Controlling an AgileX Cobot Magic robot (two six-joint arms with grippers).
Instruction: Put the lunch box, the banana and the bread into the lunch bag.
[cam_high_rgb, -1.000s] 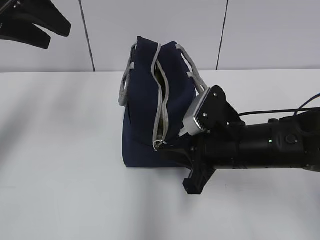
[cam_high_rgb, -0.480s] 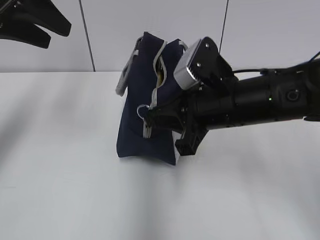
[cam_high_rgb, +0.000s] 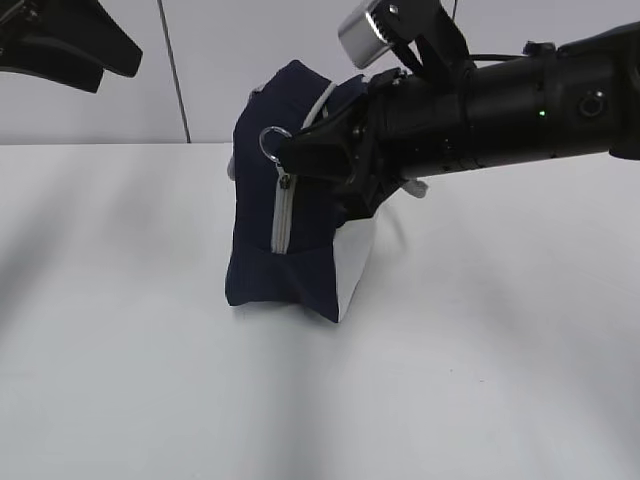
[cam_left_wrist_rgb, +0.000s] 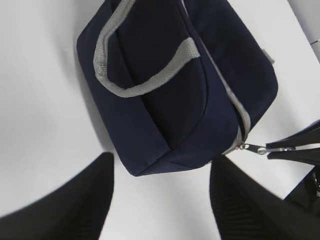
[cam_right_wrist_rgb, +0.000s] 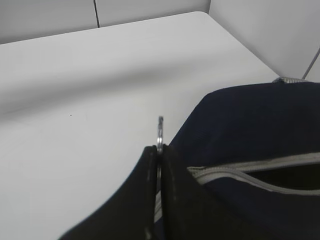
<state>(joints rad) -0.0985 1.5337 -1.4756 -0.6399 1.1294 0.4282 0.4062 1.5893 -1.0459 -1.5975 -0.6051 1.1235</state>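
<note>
White table: right jaws (cam_high_rgb: 292, 158), clamped on ring pull (cam_high_rgb: 272, 141), have zipped lunch bag (cam_high_rgb: 300, 260) partly shut; left jaws (cam_left_wrist_rgb: 160, 200) apart.

You see a plain white desk (cam_high_rgb: 120, 380) and behind it a pale wall (cam_high_rgb: 90, 110) with two dark vertical seams.

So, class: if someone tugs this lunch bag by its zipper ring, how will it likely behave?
Probably floppy: the lunch bag sags and creases. It likely tips easily, since it leans while the right pincer grips its ring pull. It seems light.
</note>
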